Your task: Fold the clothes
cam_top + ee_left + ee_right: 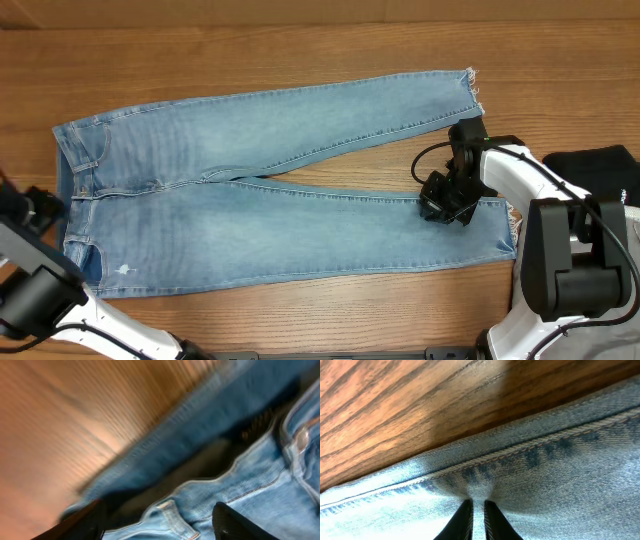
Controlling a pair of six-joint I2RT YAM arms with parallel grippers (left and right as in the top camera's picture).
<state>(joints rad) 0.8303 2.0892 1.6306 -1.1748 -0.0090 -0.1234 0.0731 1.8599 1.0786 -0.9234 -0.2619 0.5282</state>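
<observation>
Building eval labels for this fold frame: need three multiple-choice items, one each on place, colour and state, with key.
1. Where is the right gripper?
A) at the waistband
B) on bare wood
C) on a jeans leg near its frayed hem

2. The jeans are:
A) light blue
B) black
C) grey

3. The right gripper's fingers are:
A) spread wide
B) nearly closed on a denim pinch
C) clear of the cloth

Key: C, the overhead shows it by the hem; A, washed blue denim in every view; B, the right wrist view shows denim between the tips.
</observation>
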